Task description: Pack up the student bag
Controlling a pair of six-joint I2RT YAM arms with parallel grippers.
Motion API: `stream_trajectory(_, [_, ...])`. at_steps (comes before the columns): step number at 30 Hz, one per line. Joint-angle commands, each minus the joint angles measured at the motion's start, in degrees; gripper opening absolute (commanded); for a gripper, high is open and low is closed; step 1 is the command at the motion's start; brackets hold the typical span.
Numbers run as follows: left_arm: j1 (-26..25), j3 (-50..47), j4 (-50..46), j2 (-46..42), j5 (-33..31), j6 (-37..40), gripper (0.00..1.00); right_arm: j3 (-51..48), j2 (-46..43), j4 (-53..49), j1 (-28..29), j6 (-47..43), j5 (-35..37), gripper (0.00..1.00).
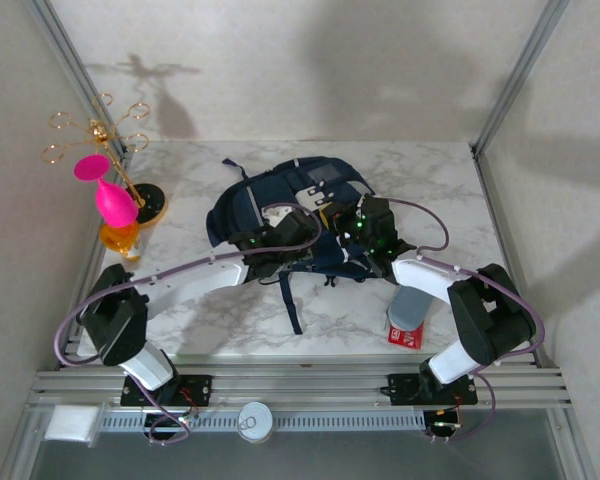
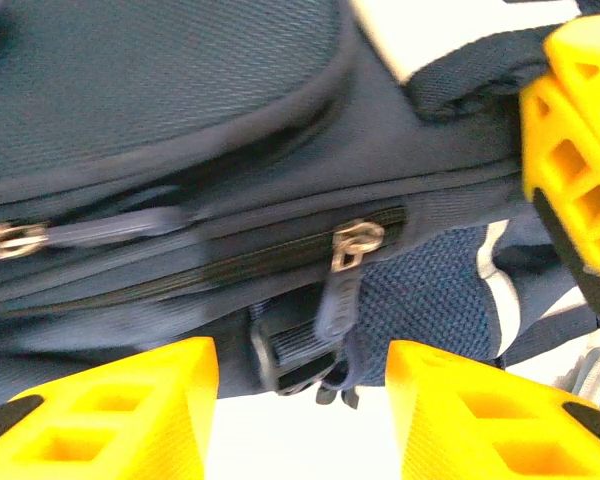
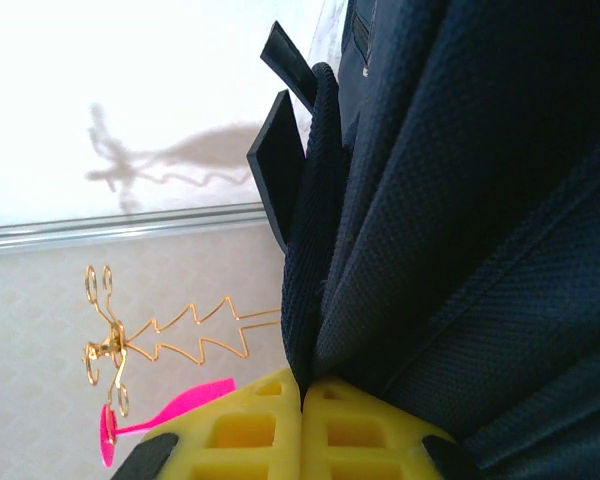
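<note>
Navy weave: student bag (image 1: 245, 205) flat on the marble bench (image 1: 430, 190).
Left pincer (image 2: 302, 400): spread, we see the zip pull (image 2: 352, 245) just beyond it.
Right pincer (image 3: 303, 395): pressed together against a fabric fold (image 3: 318, 250).

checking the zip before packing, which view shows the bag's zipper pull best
Left wrist: the zipper pull sits large and central on the student bag. In the top external view it is too small to tell; the right wrist gives plain bag fabric.
</note>
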Motion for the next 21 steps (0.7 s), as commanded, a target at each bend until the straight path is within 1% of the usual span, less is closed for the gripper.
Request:
stream_trajectory(1, [-0.23,2.12,-0.94,2.69,1.34,3.35,0.48,3.26,-1.04,7.85,-0.12,-0.82,0.38,0.00])
stream_trajectory(3, [-0.01,3.48,-0.78,4.23,0.56,3.77,0.47,3.10,-1.04,7.94,-0.05,-0.74,0.40,0.00])
stream_trajectory(5, [0.20,5.47,-1.83,5.93,-1.57,3.78,0.45,3.15,-0.95,7.85,-0.11,-0.74,0.47,0.00])
stream_trajectory(9, [1.37,7.75,-1.61,8.85,-2.03,3.62,0.41,3.27,-0.77,7.68,0.01,-0.52,0.30,0.00])
stream_trajectory(11, [2.00,8.30,-0.83,10.09,-1.25,3.88,0.39,3.17,-0.61,7.89,0.03,-0.22,0.26,0.00])
stream_trajectory(12, [2.33,8.55,-0.66,10.64,-1.24,3.67,0.36,3.17,-0.51,7.94,0.03,-0.12,0.14,0.00])
stream_trajectory(21, [3.55,8.98,2.23,10.92,-1.59,4.15,0.24,3.09,-0.07,7.67,-0.01,-0.12,-0.05,0.00])
